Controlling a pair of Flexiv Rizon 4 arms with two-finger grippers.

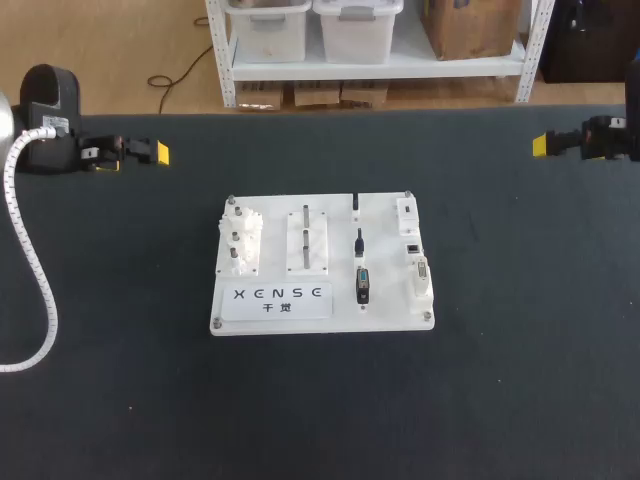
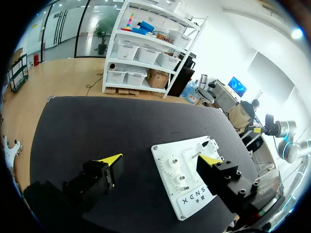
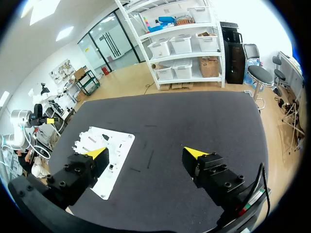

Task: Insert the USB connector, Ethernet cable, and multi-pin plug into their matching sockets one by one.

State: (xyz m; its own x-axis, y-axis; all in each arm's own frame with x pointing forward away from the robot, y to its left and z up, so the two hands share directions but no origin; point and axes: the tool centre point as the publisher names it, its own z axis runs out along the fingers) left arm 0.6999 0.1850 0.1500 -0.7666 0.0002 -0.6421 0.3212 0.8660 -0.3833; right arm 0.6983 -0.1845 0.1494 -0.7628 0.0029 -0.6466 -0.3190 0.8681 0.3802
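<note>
Black table point(image 1: 120, 380), white board point(image 1: 386, 300), printed label point(image 1: 278, 298)

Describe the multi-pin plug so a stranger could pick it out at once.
Find the white board in the middle of the dark table. Right of its centre, three dark connectors lie in a column; the multi-pin plug is the one nearest the robot. It is the widest and bulkiest of the three.
</note>
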